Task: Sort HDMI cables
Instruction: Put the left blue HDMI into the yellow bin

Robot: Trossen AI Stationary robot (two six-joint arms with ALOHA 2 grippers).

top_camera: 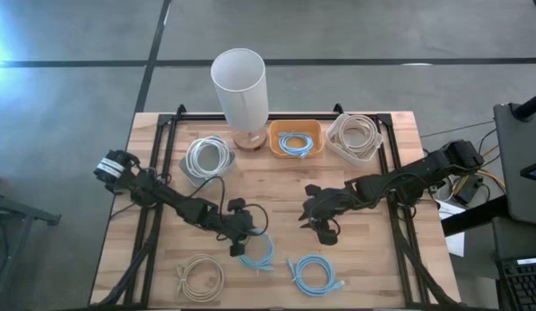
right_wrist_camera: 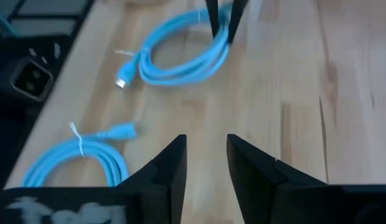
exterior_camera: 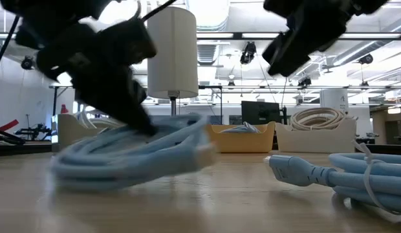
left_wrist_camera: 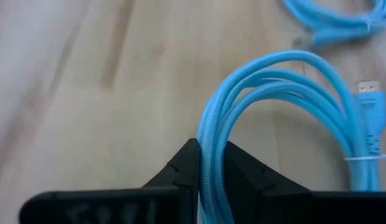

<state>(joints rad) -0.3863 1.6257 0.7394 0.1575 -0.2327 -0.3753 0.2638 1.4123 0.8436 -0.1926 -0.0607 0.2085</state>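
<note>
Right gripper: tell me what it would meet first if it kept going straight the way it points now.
The right gripper, open and holding nothing, points across bare table. The first thing in line looks to be the light blue cable clamped by the left gripper, though depth is hard to judge.

3 bins (top_camera: 296, 139) behind; 3 cables (top_camera: 313, 274) at table front.

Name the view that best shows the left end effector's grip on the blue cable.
Left wrist view: the fingers pinch the blue cable close up. The high view shows the left end effector small; the low view blurs it; the right wrist view shows it far off.
</note>
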